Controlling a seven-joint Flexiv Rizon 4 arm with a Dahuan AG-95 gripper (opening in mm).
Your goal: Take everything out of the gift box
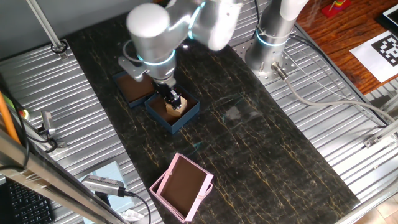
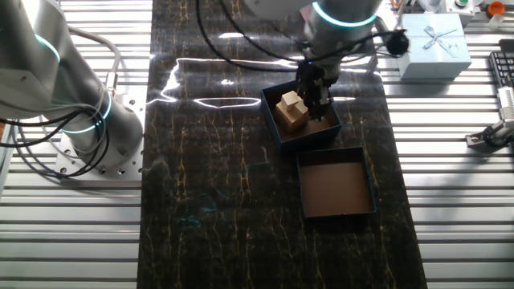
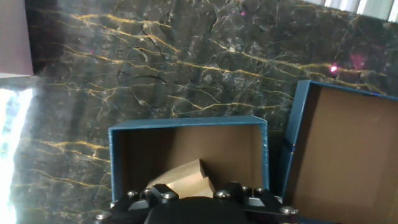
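Fingers (image 2: 316, 103) above gift box (image 2: 283, 138), blocks (image 2: 291, 111) stacked upright.

Gripper (image 2: 318, 103): fingertips out of sight in the hand view behind its own black housing, jaw spacing not readable in any view. Wooden blocks (image 2: 291, 110): partly covered by the gripper in both fixed views; in the hand view only one tan corner shows, count undeterminable there. Lid (image 3: 339, 155): cut off by the hand view's right and bottom edges; gift box (image 3: 186, 127): near wall hidden.
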